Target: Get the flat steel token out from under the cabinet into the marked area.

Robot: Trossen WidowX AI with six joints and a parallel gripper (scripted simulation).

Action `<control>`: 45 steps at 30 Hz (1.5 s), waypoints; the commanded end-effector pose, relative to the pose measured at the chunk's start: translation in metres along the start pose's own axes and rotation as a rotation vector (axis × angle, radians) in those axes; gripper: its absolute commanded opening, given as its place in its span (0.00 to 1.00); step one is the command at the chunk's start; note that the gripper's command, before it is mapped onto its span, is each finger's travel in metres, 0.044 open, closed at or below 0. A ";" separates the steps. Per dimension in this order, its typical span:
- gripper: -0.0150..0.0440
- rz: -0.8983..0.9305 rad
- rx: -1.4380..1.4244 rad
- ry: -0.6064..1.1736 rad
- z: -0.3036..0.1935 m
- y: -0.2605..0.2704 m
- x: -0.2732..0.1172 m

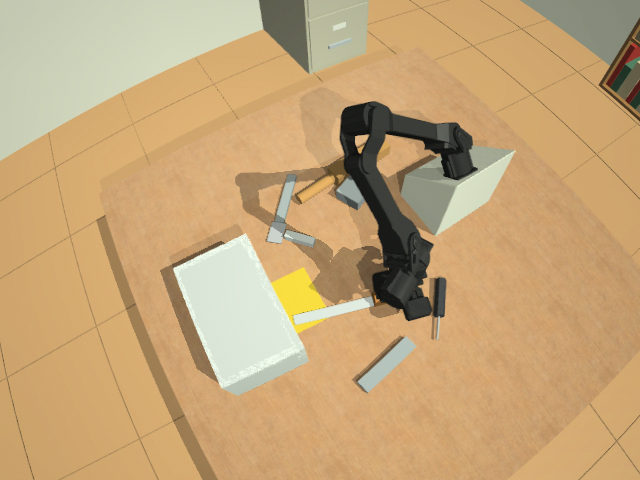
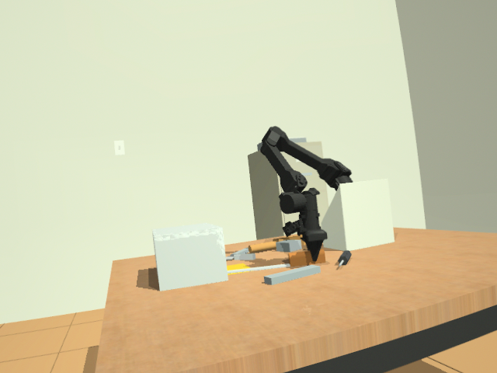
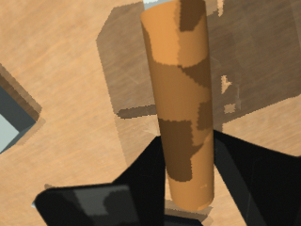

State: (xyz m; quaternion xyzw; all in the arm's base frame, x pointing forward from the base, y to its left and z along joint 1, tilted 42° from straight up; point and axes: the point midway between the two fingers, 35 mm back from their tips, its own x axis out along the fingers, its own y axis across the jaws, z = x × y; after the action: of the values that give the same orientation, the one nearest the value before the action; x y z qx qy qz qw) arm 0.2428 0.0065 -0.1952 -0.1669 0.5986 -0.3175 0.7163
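Observation:
The white cabinet [image 1: 237, 310] [image 2: 190, 256] stands at the left. The yellow marked area [image 1: 294, 289] [image 2: 238, 267] lies along its front. My gripper [image 2: 316, 256] [image 3: 183, 137] is shut on the orange handle [image 3: 181, 94] [image 2: 299, 258] of a long tool, low over the table. The tool's pale flat blade [image 1: 336, 310] [image 2: 256, 268] points at the cabinet and crosses the near part of the yellow area. Its far end shows close to the cabinet's front edge. The token is not visible in any view, and the vent slots are not visible either.
A grey bar [image 1: 386, 364] [image 2: 292, 274] and a screwdriver [image 1: 439, 297] [image 2: 344, 258] lie near the gripper. An angled metal piece [image 1: 284, 204], an orange-handled tool [image 1: 316, 188] and a grey block [image 1: 350, 193] lie further back. A pale box [image 1: 465, 191] [image 2: 367, 214] stands by the arm's base.

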 end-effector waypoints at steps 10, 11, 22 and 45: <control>0.25 -0.001 -0.048 0.000 -0.003 0.000 -0.001; 0.25 -0.001 -0.056 0.001 -0.003 0.000 -0.001; 0.25 -0.001 -0.148 0.001 -0.004 0.000 -0.001; 0.25 -0.002 -0.336 0.002 -0.004 0.001 -0.002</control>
State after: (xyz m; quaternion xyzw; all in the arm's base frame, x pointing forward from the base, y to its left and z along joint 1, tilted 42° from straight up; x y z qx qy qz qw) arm 0.2385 0.0086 -0.1951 -0.2724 0.6405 -0.2252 0.6818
